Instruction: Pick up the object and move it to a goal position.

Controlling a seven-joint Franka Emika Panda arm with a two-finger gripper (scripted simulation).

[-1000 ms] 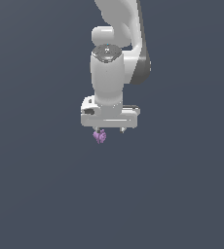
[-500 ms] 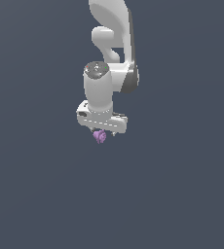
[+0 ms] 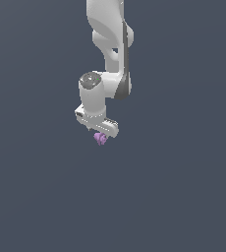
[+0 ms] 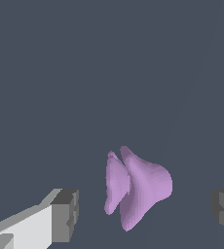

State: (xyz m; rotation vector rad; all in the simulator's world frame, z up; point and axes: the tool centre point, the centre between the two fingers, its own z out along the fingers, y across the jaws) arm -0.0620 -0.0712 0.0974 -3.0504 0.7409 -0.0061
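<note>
The object [image 3: 100, 139] is a small light-purple lump with ridged folds, seen in the exterior view just below the white hand. My gripper [image 3: 99, 131] hangs right over it, pointing down. In the wrist view the object [image 4: 139, 188] sits between the two grey fingertips [image 4: 66, 215], with a clear gap on each side. The jaws stand open and neither pad touches it. The second fingertip shows only partly at the picture's edge.
A plain dark grey-blue surface [image 3: 183, 197] fills both views. The white arm [image 3: 110, 39] reaches in from the top of the exterior view. No other objects and no goal marker show.
The hand has shifted slightly toward the exterior view's left and turned, and the upper arm links shifted left too. The purple object has stayed in the same spot.
</note>
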